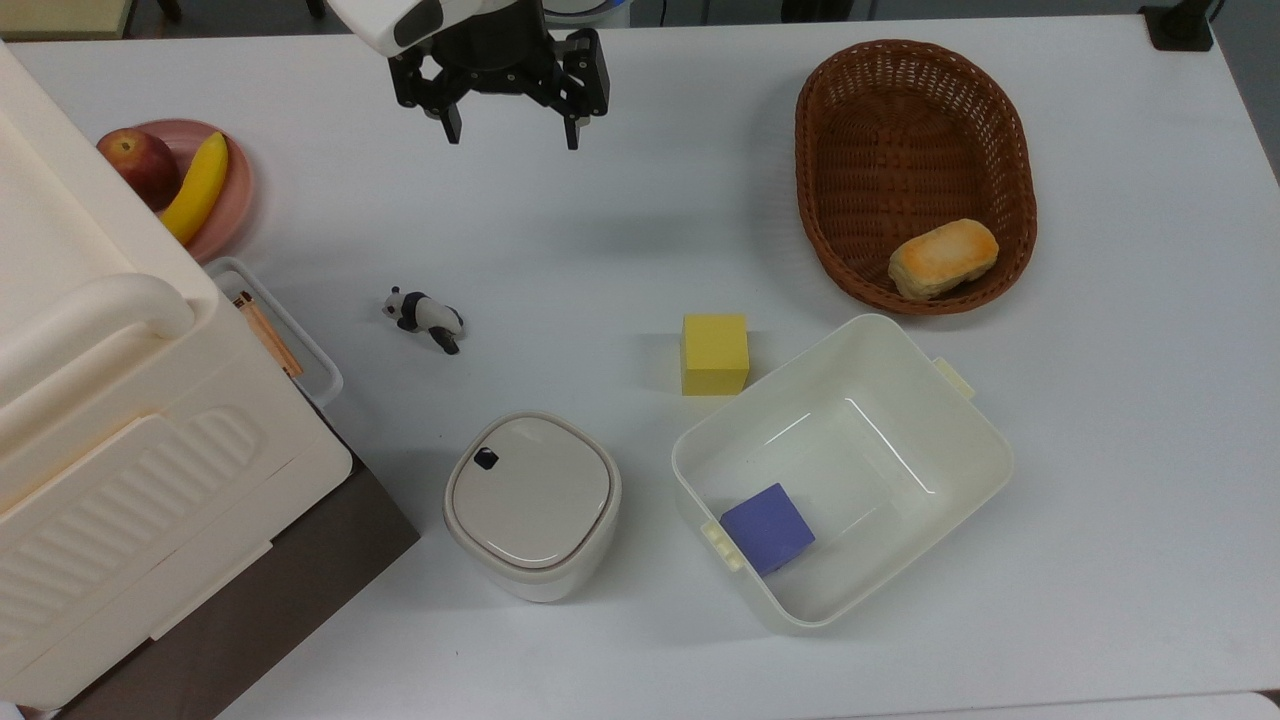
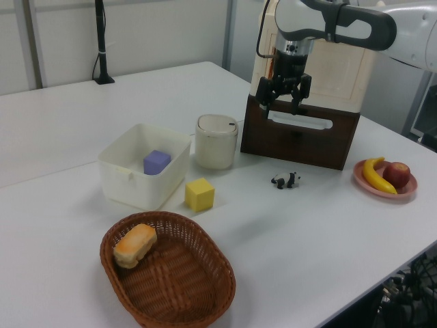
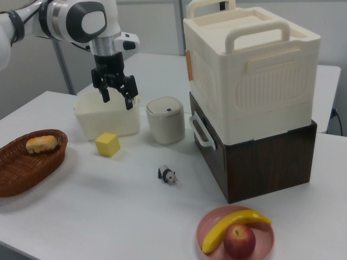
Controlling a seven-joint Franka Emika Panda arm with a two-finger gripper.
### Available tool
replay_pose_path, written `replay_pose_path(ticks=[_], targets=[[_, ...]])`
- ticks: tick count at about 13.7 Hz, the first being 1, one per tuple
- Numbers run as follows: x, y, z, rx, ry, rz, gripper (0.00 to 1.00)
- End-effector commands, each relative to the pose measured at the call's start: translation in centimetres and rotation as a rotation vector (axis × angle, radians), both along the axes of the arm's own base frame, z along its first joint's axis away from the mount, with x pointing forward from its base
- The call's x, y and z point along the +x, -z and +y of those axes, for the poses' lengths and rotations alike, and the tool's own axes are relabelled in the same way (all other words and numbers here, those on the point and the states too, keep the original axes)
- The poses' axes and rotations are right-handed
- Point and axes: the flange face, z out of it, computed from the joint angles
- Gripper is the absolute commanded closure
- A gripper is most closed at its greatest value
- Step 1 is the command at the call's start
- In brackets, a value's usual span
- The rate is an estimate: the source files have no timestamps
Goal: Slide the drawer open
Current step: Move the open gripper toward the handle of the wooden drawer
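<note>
Claw (image 1: 512,133) hangs in the air with fingers spread wide, gripping nothing. The drawer (image 3: 207,144) sits shut, off toward the right view's right and lower down.

A wicker basket (image 1: 915,110) holding bread (image 1: 943,258) is sitting near the table's (image 1: 1130,450) corner; a pink plate (image 1: 232,195) is carrying an apple (image 1: 135,160) and a banana (image 1: 197,186).

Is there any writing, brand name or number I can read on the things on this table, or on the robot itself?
None: no readable word, number or sign appears in any view.
The cream ribbed unit, the drawer front, the lidded bin, the white tub and the end effector all look unmarked.
</note>
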Motion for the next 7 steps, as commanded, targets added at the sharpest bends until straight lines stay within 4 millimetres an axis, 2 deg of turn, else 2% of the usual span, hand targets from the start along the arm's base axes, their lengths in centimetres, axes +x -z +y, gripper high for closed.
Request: replay_pose_path(ticks=[1,3,7], targets=[[-1.42,-0.19,-0.05,0.006,0.002,0.050,0.00],[-1.48,-0.27,-0.17,0.004,-0.003,0.050,0.00],[-1.79,0.01,-0.36,-0.008,-0.118,0.075,0.00]])
